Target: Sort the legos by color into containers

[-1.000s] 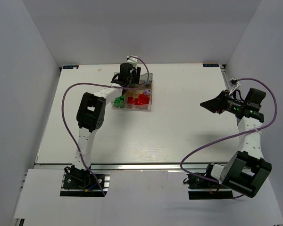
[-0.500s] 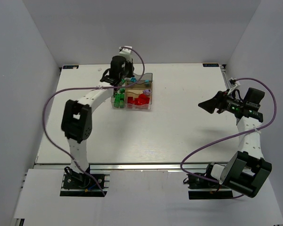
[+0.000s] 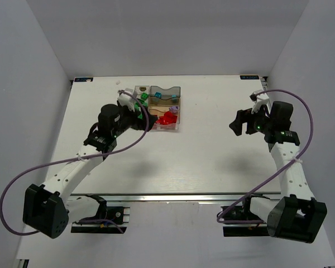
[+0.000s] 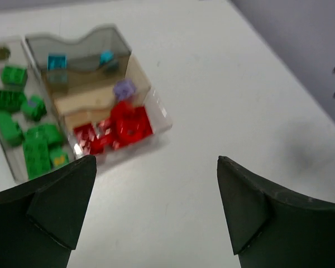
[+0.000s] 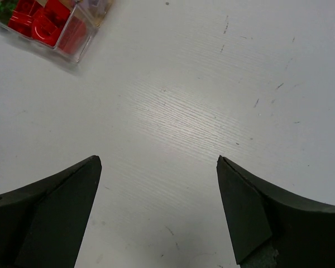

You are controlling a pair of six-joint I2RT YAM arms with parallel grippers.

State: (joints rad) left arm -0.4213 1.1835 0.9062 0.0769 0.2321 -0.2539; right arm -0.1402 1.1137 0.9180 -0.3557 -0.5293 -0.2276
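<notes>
Bricks (image 4: 125, 125): likely light, hard, slick; in tray (image 4: 81, 46) just ahead of left claw (image 4: 156, 164), spread, empty. Pinch across flat sides. Right claw (image 5: 158, 162) spread too.

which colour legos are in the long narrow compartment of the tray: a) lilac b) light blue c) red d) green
d: in the left wrist view the green legos lie along the long narrow compartment at the side of the tray.
</notes>
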